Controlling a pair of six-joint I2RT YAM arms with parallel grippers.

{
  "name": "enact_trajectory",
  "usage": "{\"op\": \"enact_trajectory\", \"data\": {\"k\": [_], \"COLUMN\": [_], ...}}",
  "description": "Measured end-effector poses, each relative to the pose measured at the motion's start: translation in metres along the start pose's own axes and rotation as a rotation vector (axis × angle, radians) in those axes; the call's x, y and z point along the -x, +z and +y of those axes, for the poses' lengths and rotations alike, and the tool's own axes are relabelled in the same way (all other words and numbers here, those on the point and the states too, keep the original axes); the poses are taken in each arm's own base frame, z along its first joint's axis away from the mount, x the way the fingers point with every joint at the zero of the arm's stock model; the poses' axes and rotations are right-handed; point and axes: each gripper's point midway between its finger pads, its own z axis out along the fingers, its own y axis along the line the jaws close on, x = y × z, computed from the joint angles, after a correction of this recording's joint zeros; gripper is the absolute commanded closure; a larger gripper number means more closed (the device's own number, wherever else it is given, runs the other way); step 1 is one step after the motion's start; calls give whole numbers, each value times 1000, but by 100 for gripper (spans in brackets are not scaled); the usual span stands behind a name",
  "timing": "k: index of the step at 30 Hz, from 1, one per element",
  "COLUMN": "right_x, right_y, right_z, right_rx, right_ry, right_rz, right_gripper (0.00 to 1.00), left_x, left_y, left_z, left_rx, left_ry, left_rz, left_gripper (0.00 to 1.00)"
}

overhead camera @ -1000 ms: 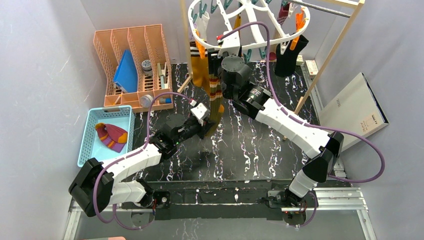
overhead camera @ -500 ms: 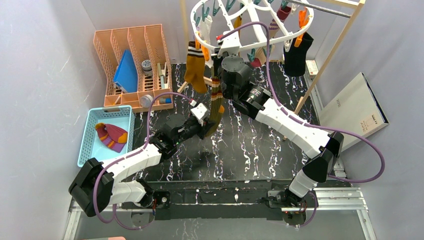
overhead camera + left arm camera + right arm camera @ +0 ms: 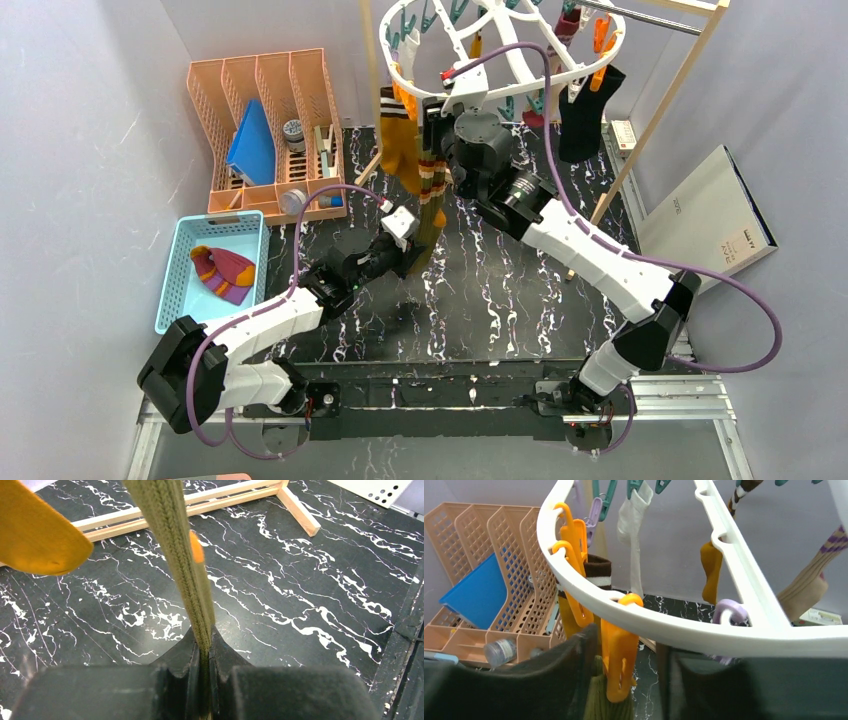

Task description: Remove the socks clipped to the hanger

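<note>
One olive-green ribbed fabric sock (image 3: 180,555) is worked from both ends. Its lower end is pinched flat between the closed jaws of the left gripper (image 3: 202,640), seemingly so that it is drawn taut and caught once freed. Higher up, the small orange plastic clip (image 3: 616,630) biting its cuff is straddled by the right gripper (image 3: 626,652), whose jaws are parted with a gap on one side; nothing is held there. The clip's link to the large white plastic oval hanger (image 3: 664,625) is shown only by the right wrist view, whereas the sock's full stretch between both arms, and the black sock (image 3: 580,120) clipped at the far rim, are shown only from above.
</note>
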Motion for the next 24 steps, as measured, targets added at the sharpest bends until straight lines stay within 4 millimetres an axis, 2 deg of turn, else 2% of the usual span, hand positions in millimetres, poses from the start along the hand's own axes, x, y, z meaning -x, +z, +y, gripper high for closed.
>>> {"op": "enact_trajectory", "data": {"k": [2,5,8,14,20,24], "right_x": [4,11,17,25,26,25], "right_y": [-4,-11,-18,-27,-34,-51], "right_z": [1,1,-1,-3,5,7], "right_rx": [21,46,63,87,151,193], "right_ry": [10,24,38,62,90,106], "right_rz": [-2,-10,-19,-33,-30,-28], "right_gripper": [26,23,22,30,28,28], "left_x": [-2,-4,-4,-8,-12,-13], "left_y": [0,-2,-4,-5,-6,-7], "left_z": [2,5,8,9,9,10], "left_rx": [9,33,47,55,59,65], "left_ry": [-1,-2,0,-2,-4,-7], "left_rz": [6,19,25,41,55,63], "left_gripper": [100,100,100,100,100,100]}}
